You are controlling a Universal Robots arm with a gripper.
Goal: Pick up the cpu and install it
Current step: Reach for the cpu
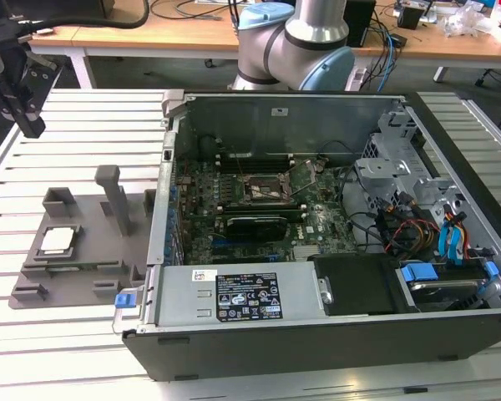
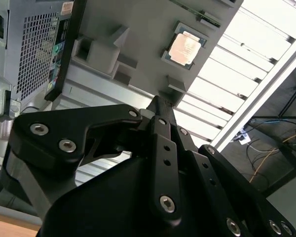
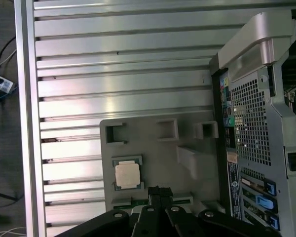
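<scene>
Exterior view: the cpu (image 1: pixel 57 241) was seated in the grey holder tray (image 1: pixel 92 251) on the counter (image 1: pixel 67 351), at the exterior view's left of the computer case (image 1: pixel 317 351). In the first wrist view the end effector (image 3: pixel 159 191) was clenched, empty, apart from the cpu.

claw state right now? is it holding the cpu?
Claw: closed, holding nothing. The cpu lies in the grey holder tray, apart from the claw's tips.

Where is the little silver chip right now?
The cpu lies in the grey holder tray at the exterior view's left, beside the open computer case.
</scene>
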